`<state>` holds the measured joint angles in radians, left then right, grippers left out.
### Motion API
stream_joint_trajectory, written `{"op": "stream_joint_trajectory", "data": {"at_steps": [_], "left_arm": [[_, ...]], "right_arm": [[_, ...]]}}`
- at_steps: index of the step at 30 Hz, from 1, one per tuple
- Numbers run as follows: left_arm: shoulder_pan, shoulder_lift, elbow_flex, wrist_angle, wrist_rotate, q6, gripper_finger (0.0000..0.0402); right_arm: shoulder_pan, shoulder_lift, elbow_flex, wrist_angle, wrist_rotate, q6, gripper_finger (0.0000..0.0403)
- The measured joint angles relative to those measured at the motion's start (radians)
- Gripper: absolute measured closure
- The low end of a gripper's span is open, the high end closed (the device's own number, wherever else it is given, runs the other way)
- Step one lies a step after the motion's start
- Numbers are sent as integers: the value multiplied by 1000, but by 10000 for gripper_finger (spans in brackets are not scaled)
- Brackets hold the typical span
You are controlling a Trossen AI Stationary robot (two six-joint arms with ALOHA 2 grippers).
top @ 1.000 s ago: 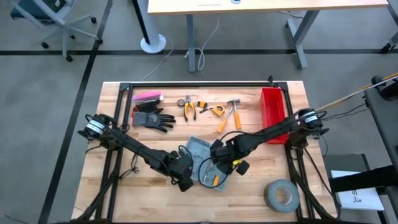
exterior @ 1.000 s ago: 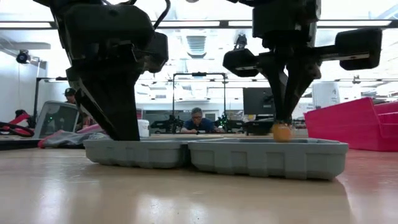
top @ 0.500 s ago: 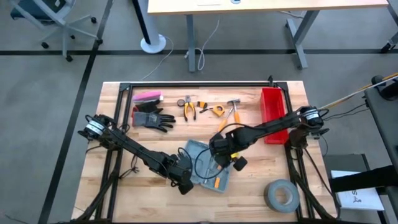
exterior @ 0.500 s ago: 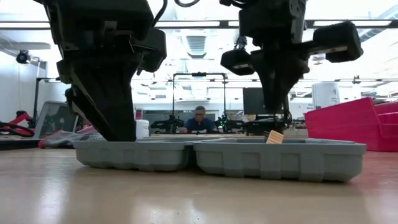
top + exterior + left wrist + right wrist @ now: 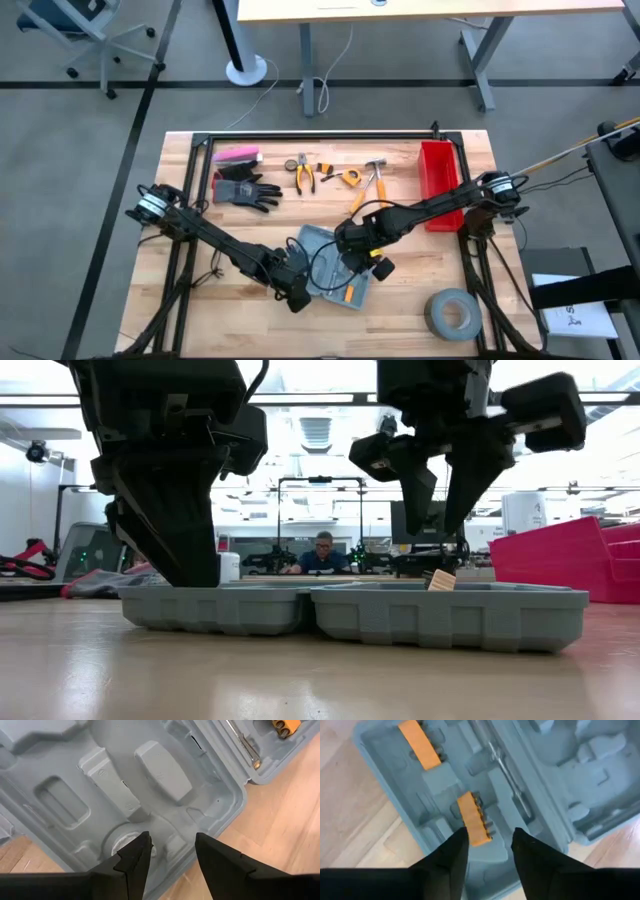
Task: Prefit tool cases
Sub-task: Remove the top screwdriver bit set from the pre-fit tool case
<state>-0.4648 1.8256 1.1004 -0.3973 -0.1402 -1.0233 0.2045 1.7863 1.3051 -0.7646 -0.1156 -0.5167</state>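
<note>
Left gripper (image 5: 296, 297) down on the case (image 5: 322, 243), planted in the left half near the front edge of the desk (image 5: 400, 310), fingers (image 5: 137, 857) spread with nothing pinched, just pinning the moulded tray, same as a second ago.

Big change a bit further right: right gripper (image 5: 352, 247) gone from pressed tight together to spread apart, lifted a touch above the right half in the low view. Orange bit holder (image 5: 474, 825) now lying loose and tilted right below the fingers (image 5: 447, 855), no longer held. Second orange holder (image 5: 419, 743) seated deeper in that half, metal driver shaft (image 5: 502, 767) lying alongside. Also the case itself shifted a little on the desk during that second. Reads like one piece just let go but not seated yet, so that fit not done yet.

Case lying open, flat, mid-desk toward the front, both halves up.

Room to move: gloves (image 5: 245, 190), pliers (image 5: 304, 174), tape measure (image 5: 349, 177) and hammer (image 5: 368, 182) strung along the back edge, well apart from the case. Red bin (image 5: 440, 180) by the right edge, near the right arm's reach path, worth watching on a swing back. Tape roll (image 5: 452, 313) at the front right corner, clear of things. Plenty of bare wood on both sides of the case.
</note>
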Motion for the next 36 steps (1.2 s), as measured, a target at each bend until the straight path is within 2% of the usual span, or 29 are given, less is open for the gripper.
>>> {"op": "stream_joint_trajectory", "data": {"at_steps": [6,12,26,31,36], "left_arm": [[0,0,0,1,-1,-3,237],[0,0,0,1,-6,-3,237],[0,0,0,2,-8,-2,237],[0,0,0,3,-8,0,237],[0,0,0,3,-8,1,237]], "right_arm": [[-6,21,-20,9,-26,20,260],[-8,79,-24,21,-25,12,277],[-14,90,-25,47,-42,32,304],[-22,88,-25,42,-54,94,288],[-40,74,-21,31,-153,212,262]]}}
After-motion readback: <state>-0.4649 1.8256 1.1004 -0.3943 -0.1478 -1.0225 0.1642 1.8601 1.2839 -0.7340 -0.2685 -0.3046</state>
